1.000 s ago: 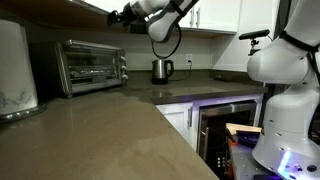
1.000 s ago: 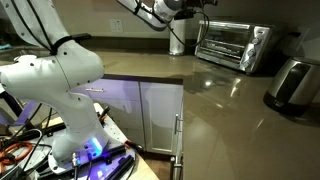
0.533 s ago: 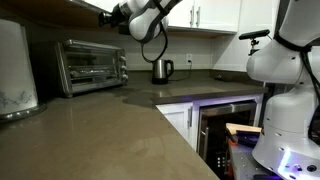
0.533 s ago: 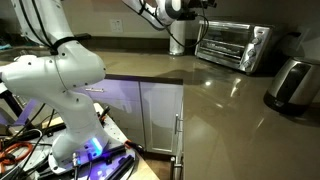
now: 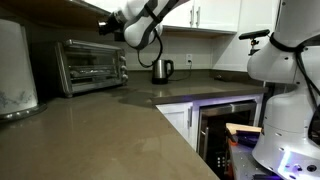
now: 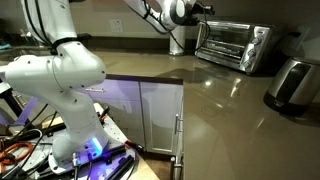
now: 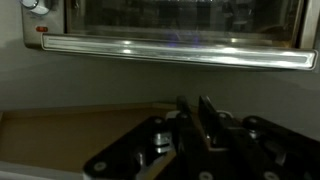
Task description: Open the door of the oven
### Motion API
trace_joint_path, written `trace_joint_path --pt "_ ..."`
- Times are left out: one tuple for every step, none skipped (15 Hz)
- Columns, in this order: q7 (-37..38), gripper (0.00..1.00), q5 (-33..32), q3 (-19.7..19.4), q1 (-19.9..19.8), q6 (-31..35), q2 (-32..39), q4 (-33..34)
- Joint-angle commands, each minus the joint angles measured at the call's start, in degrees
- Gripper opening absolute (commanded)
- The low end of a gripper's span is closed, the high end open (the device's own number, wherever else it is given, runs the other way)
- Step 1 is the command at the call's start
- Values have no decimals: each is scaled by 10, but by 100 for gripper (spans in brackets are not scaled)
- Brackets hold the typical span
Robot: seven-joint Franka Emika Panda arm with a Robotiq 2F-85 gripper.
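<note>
On the brown-grey counter (image 5: 120, 120), back by the wall, stands one small boxy silver toaster oven (image 5: 90, 66) with a glass front. Both exterior views show it (image 6: 236, 42). Its door (image 7: 170, 12) is a wide panel with a dark glass window and a silver frame, and it is shut. One long shiny silver bar handle (image 7: 170, 50) runs along the edge of the door in the wrist view. One round knob (image 7: 36, 5) peeks in at the top corner there, with one small red spot (image 7: 40, 28) under it. Any writing near it is too blurry to read. The black gripper (image 7: 195, 103) points over the oven at the wall, well above the handle and not touching it. Its two fingers (image 7: 208, 118) are pressed almost together with only a thin gap, and nothing is pinched between them. In an exterior view the gripper (image 5: 106, 18) hangs up high above the front of the oven. Farther along the counter stands one steel kettle (image 5: 160, 70). Under the counter sits one built-in appliance with a dark glass door (image 5: 225, 125). Beside that is the big white robot base (image 5: 290, 156).
</note>
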Motion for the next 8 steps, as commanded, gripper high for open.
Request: trace_joint_path --pt "1 12 -17 45 -54 0 -2 21" --pt "1 12 -18 55 -67 0 -3 25" --pt "1 12 -20 67 -81 0 -5 30" --pt "0 14 -22 78 -93 0 -5 36" --pt "-1 17 -24 89 -107 0 -6 43" --pt "-1 17 -27 100 -122 0 -7 50" --pt "-2 18 -31 111 -134 0 -7 57" --pt "-2 18 -35 121 -147 0 -8 64"
